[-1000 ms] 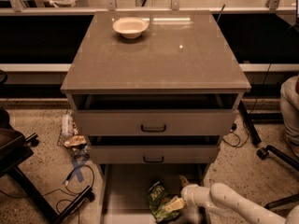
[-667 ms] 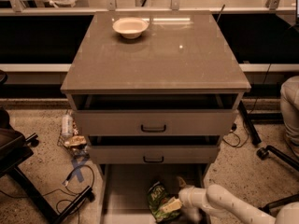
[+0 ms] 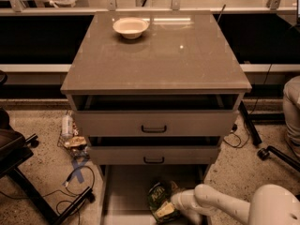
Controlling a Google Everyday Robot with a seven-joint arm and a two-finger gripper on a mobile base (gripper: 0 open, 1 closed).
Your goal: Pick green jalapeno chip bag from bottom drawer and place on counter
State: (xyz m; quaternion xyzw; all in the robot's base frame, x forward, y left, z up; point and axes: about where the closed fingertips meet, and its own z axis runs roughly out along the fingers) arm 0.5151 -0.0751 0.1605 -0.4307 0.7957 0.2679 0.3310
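Note:
The green jalapeno chip bag lies crumpled on the grey floor of the bottom drawer, which is pulled out at the foot of the cabinet. My gripper is at the end of the white arm that reaches in from the lower right. It is low in the drawer, right against the bag's right side. The counter is the glossy grey-brown top above, with a white bowl at its back left.
The two upper drawers, with black handles, stand slightly open above the bag. Bottles and wrappers and cables lie on the floor at left. A black chair base is at left and a chair caster at right.
My arm has pushed a little further left into the bottom drawer, bringing the gripper closer against the bag. The bag has barely shifted.

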